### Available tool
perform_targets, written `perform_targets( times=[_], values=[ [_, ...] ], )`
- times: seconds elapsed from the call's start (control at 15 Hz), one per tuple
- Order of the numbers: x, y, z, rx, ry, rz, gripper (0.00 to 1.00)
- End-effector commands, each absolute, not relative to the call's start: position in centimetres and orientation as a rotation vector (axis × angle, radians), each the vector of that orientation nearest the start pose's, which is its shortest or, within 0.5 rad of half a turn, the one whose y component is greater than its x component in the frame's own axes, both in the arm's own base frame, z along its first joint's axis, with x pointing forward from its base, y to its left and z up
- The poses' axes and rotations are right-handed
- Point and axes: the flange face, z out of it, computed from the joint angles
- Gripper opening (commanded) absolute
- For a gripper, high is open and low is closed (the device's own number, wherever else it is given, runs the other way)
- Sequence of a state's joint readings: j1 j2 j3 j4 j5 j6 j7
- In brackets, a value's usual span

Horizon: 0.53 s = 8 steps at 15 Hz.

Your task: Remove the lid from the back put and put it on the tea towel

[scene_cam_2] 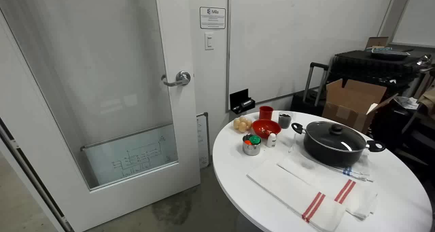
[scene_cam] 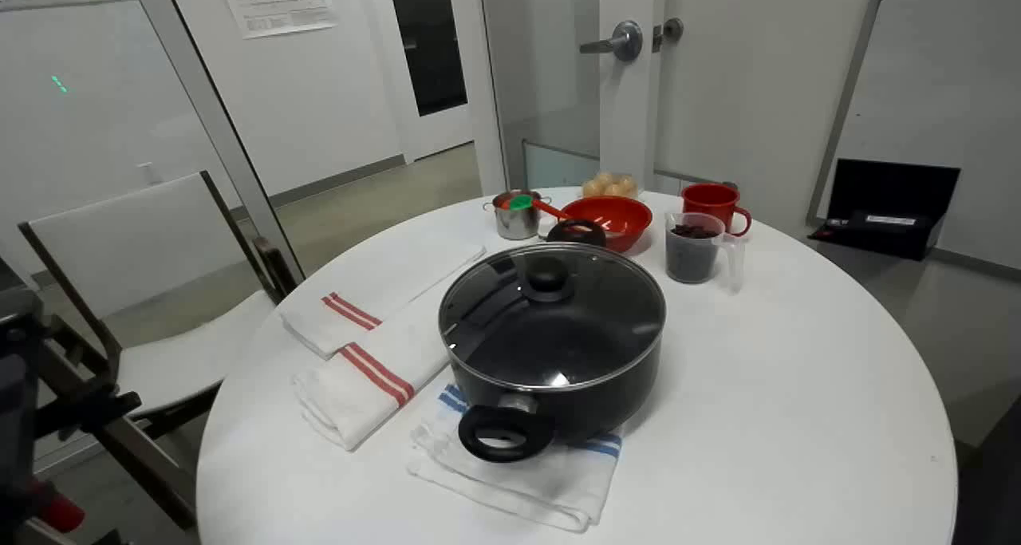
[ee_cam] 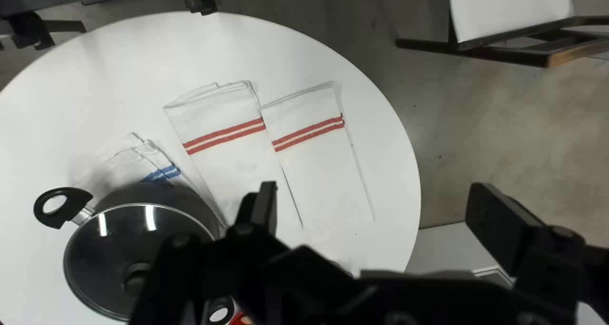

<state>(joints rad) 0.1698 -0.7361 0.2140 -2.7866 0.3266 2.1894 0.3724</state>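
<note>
Seemingly pre-grasp: black two-fingered gripper (ee_cam: 372, 207) spread wide, round glass lid (scene_cam: 552, 329) seated on black two-handled pot (scene_cam: 594, 408), next probably centring over its round black knob (scene_cam: 548, 275).

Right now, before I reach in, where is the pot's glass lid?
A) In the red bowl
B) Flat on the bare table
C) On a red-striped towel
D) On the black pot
D: in both exterior views the glass lid sits over the black pot, its knob on top, and in the wrist view the pincer stands open.
</note>
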Motion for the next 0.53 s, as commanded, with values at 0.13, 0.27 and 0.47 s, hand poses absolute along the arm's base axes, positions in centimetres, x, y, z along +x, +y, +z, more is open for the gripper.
perform_targets(
  times=[0.13,0.27,0.47],
  values=[
    [30.51,12.90,41.47,-2.956,0.309,-0.101,1.00],
    [30.53,12.90,41.39,-2.956,0.309,-0.097,1.00],
    [30.53,12.90,41.39,-2.956,0.309,-0.097,1.00]
  ],
)
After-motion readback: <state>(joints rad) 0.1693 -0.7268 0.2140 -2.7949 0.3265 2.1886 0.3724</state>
